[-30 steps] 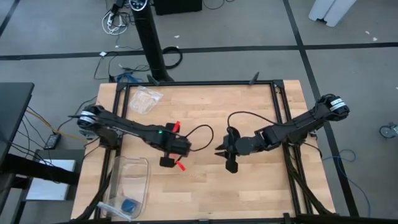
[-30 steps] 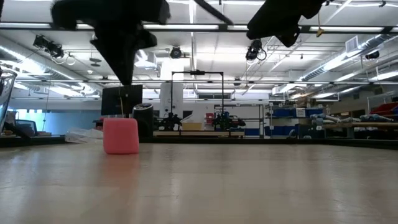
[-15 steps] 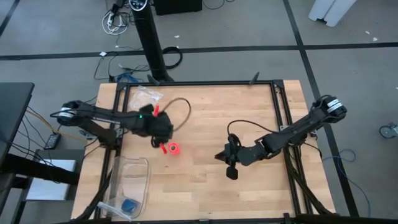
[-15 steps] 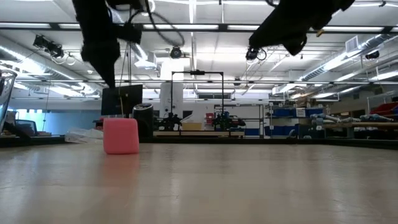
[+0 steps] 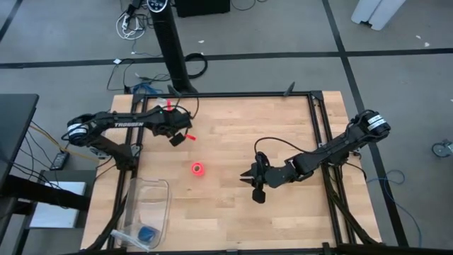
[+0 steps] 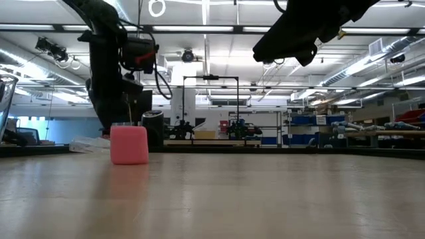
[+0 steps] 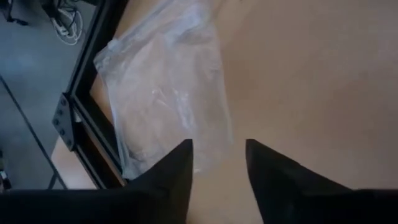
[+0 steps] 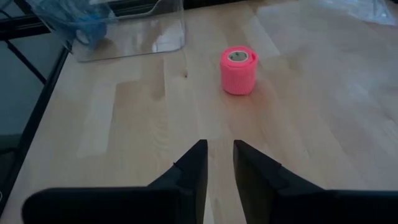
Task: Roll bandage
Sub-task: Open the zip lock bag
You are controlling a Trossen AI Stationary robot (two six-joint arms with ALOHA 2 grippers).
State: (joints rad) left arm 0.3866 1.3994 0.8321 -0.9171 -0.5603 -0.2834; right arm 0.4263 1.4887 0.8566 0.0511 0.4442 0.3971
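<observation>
The bandage (image 5: 197,168) is a compact pink roll standing on one flat end on the wooden table (image 5: 283,120), left of the middle; it also shows in the low view (image 6: 129,144) and the right wrist view (image 8: 238,70). My left gripper (image 5: 180,134) hangs open above the table, to the far left of the roll and clear of it, over a clear plastic bag (image 7: 168,93). My right gripper (image 5: 253,185) is to the right of the roll, pointing at it, with a narrow gap between its fingers (image 8: 217,155) and nothing in it.
A clear plastic tub (image 5: 147,205) holding a small blue object (image 5: 147,234) stands at the near left corner. A black metal frame (image 5: 318,120) runs along the table's edges. Bare wood lies between the roll and my right gripper.
My left gripper has drawn away from above the roll toward the table's far left, ending over the plastic bag. The roll has stayed standing in its place. My right gripper has shifted a little toward the near edge.
</observation>
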